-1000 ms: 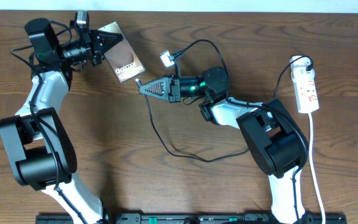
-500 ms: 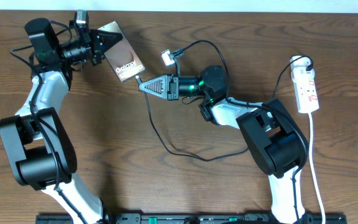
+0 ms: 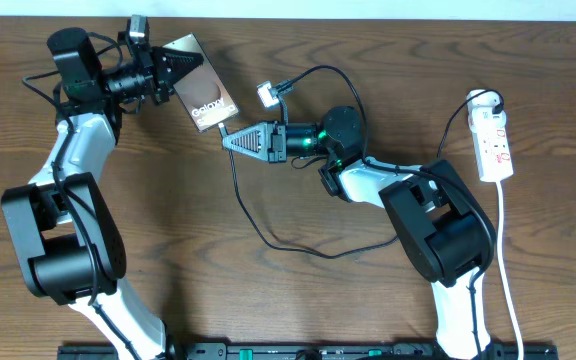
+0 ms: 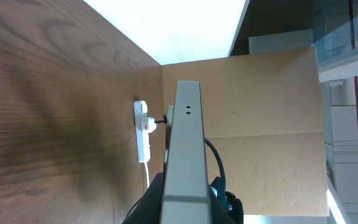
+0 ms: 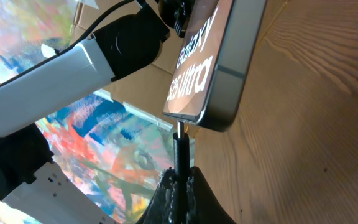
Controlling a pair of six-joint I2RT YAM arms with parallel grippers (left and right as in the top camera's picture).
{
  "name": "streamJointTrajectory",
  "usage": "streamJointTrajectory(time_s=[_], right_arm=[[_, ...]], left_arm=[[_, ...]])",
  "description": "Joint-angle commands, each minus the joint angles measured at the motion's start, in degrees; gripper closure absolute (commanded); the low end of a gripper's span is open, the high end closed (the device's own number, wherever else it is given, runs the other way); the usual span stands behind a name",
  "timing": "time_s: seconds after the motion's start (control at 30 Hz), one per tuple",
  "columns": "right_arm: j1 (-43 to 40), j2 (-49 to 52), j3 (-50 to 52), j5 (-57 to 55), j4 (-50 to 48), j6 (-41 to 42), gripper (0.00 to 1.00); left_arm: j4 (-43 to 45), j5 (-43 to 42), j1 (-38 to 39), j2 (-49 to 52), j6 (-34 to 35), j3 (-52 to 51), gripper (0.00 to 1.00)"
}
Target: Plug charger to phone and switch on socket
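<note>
Holding the slim, dark brown glossy smartphone with white Galaxy lettering in my left gripper, jaws clamped on its upper end, body tilted above the brown wooden table. My right gripper is pinched tight on the long thin black charger cable, just behind its small plug tip. The tip touches the smartphone's bottom edge; can't tell if it's seated. The small white oblong power strip with red marks lies far right, well apart from both grippers.

The phone blocks straight ahead of my right fingers. Beside them I see only open table.
</note>
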State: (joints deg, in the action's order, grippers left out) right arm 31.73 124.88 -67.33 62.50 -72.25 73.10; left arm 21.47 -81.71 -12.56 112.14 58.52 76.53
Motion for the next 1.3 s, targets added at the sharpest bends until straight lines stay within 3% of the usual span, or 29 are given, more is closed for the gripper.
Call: streamJointTrajectory(time_s=[0.0,0.13,0.57,1.27], right_arm=[[0.24,-0.02,-0.42,-1.09,-0.17,0.61,0.99],[0.20,-0.02,-0.42,-1.09,-0.17,0.63,0.99],[0.09,-0.02,-0.44,-5.38,-0.26,0.55,0.99],[-1.79,-0.02,-0.44,-2.43,-0.17,0.52,0.99]], left_arm=[[1.44,-3.93,0.48,0.04,-1.38,0.57,0.93],[3.52,-8.33,0.48,0.04,-2.56,0.57,0.93],[3.52,-8.31,1.22,0.04,-3.06,0.57,0.93],[3.28,-8.35,2.84,0.04,-4.48,0.57,0.93]])
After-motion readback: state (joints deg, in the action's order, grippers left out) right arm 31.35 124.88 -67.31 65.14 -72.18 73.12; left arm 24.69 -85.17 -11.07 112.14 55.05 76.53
